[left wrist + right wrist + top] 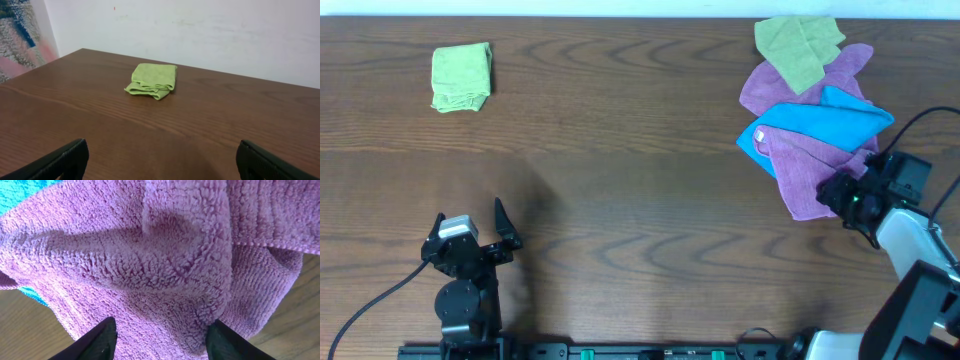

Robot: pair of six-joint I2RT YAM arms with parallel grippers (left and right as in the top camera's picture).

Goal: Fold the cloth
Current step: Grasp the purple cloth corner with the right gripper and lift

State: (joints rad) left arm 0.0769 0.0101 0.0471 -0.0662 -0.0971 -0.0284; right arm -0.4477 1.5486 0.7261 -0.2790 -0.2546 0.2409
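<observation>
Tabletop (620,180) — right gripper (160,341) half-open astride cloth (175,265)

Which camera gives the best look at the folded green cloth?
Left wrist: the folded green cloth lies near mid-frame, with its stacked layers clear. Overhead shows it small, toward the picture's upper left, as a flat outline. Right wrist does not show it; that view is filled by purple towel.

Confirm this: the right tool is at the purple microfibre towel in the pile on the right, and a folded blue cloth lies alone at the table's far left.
One thing is wrong: the folded cloth alone at the far left is light green, not blue; the overhead view shows it. The right tool is indeed at the purple microfibre towel in the pile.
</observation>
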